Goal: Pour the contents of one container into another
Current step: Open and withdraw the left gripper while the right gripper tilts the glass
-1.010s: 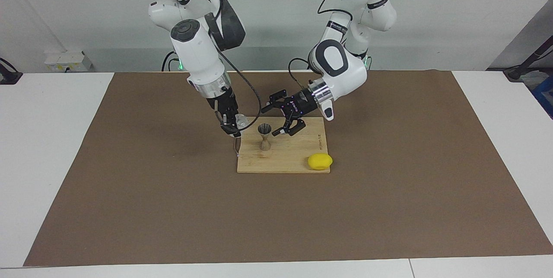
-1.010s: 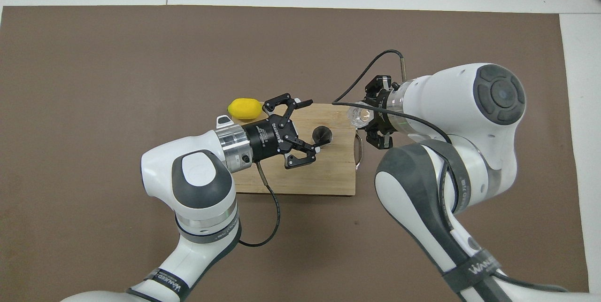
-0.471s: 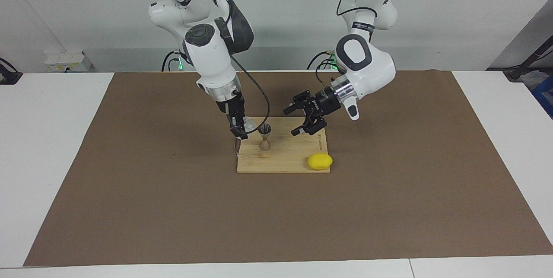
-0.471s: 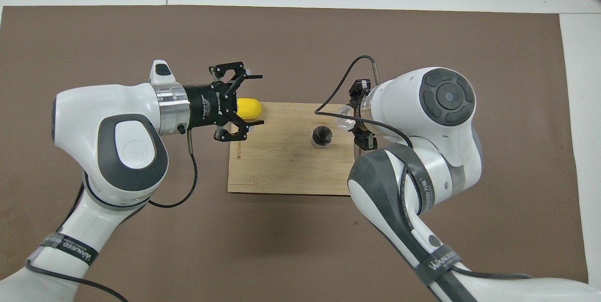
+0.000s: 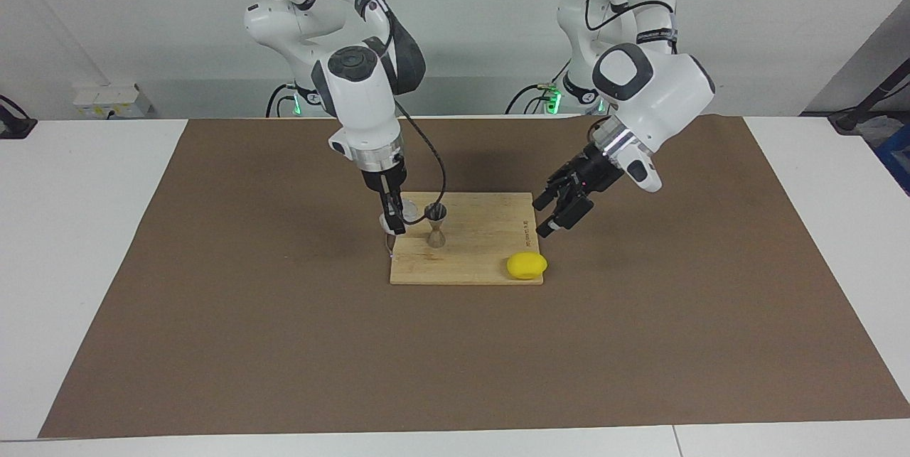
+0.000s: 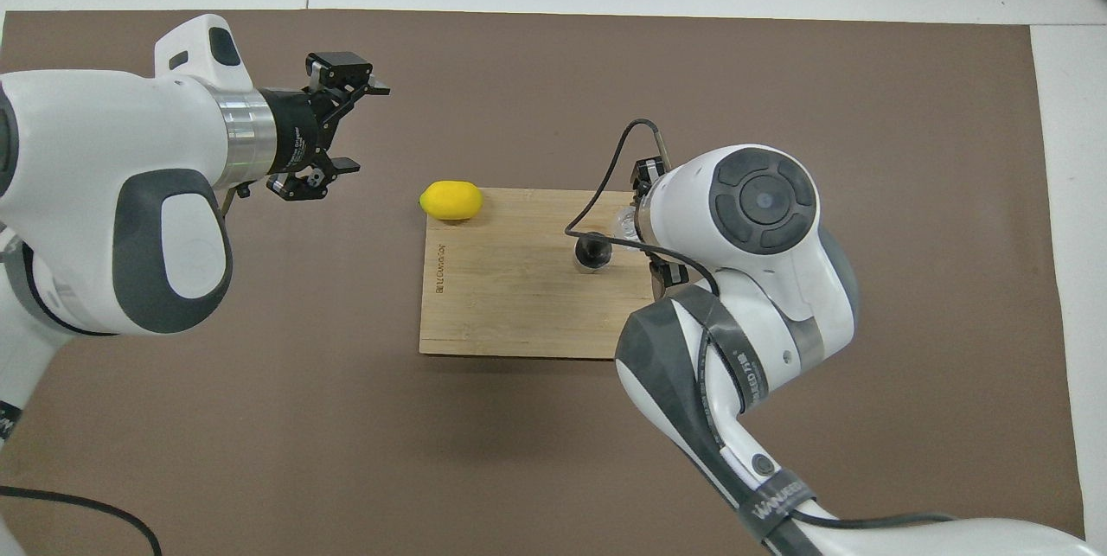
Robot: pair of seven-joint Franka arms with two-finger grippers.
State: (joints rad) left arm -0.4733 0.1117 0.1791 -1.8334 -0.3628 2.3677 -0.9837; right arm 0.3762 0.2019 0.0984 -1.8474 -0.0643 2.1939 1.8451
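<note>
On the desk (image 5: 92, 229), covered by a brown mat (image 5: 284, 343), a wooden board (image 5: 483, 258) is laid, and everything for the pour stands on or beside it. Seen from overhead, the metal jigger (image 5: 436, 224) stands upright near the board's three o'clock edge, and the lemon (image 5: 527, 265) lies at the board's eleven o'clock corner, almost wholly on it.

The chief risk is judged to be a missed pour: the jigger's mouth is narrow, and if the clear cup (image 5: 410, 211) is tipped while its lip is not over that mouth, the contents would be spilled onto the board. A second risk is a knock, since the jigger is tall on a small foot and could be toppled by the cup or by a fingertip brought in too low. The cup could also slip if it is tilted too fast, being smooth and small.

The right arm is brought steeply down, wrist nearly vertical, and the right claw (image 5: 393, 217) is closed on the clear cup, which is held just beside the jigger's rim at about its level, at the jigger's three o'clock overhead. Whether the cup touches the jigger cannot be told. The left arm is moving away from the board, bent at the elbow, with the left claw (image 5: 559, 214) spread wide and empty over the mat, at the board's ten o'clock overhead.
</note>
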